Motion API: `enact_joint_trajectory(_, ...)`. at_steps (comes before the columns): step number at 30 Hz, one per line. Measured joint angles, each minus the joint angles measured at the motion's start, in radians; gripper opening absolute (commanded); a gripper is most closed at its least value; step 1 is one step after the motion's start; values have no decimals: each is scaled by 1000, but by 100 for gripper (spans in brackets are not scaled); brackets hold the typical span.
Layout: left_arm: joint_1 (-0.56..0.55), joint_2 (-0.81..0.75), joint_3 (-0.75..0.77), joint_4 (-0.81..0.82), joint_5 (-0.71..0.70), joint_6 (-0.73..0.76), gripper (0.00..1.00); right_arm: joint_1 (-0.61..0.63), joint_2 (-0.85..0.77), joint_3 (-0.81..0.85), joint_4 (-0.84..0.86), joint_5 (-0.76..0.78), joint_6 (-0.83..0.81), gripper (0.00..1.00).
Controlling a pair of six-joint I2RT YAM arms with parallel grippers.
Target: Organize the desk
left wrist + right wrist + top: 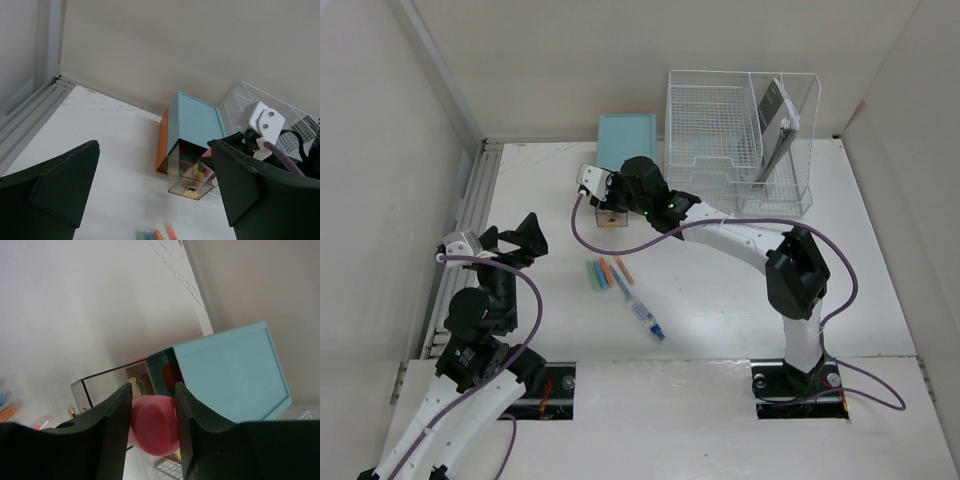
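bright diffuse overhead light; soft faint shadows; wrist-view foreground slightly blurred.

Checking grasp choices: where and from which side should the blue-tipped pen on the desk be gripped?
Grip the pen at mid-barrel, straight down from above, left claw turned to close across the thin barrel. It lies flat and diagonal on the desk, bare surface along both long sides; the coloured sticks crowd only its far end, so the middle likely pinches cleanest.

White arms [730, 232], black joints [798, 272], purple cables [537, 305].
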Motion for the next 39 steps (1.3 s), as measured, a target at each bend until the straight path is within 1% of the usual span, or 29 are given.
enact_joint_trajectory(1, 0, 0, 0, 0, 0, 0, 93, 0, 0, 0, 0, -1, 0, 7)
enact_joint_trajectory(4, 0, 0, 0, 0, 0, 0, 93, 0, 0, 0, 1, -3, -1, 2)
enact_joint_trajectory(10, 0, 0, 0, 0, 0, 0, 93, 22, 0, 0, -1, 30, -35, 0)
enact_joint_trajectory(22, 0, -11, 0, 0, -6, 0, 93, 74, 5, 0, -6, 135, -126, 0)
enact_joint_trajectory(39, 0, -11, 0, 0, -7, 0, 93, 86, 54, 2, 90, 253, -230, 0)
